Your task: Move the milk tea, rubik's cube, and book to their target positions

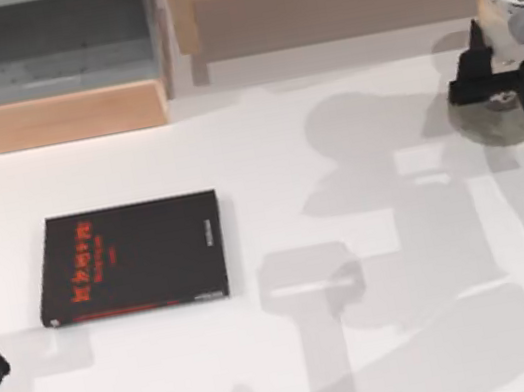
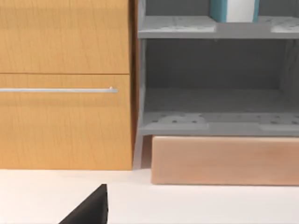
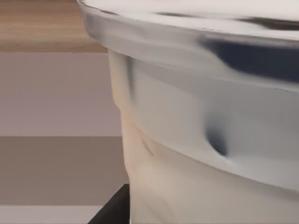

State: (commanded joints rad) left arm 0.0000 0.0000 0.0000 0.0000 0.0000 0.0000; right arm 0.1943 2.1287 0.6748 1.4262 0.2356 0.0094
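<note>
A: Milk tea (image 3: 201, 121) sits hard against the right wrist camera, white lid uppermost. Is it held?
B: Yes. Right gripper (image 1: 498, 63) is closed on the milk tea at the table's (image 1: 300, 352) far right, above a grey disc (image 1: 487, 121).
A: And the left arm?
B: Parked at the left edge; whether its fingers are apart I cannot tell.
A: Books?
B: Black book (image 1: 131, 258) lies flat, left of centre. Teal book (image 2: 233, 10) stands on the upper grey shelf (image 2: 187, 25).
</note>
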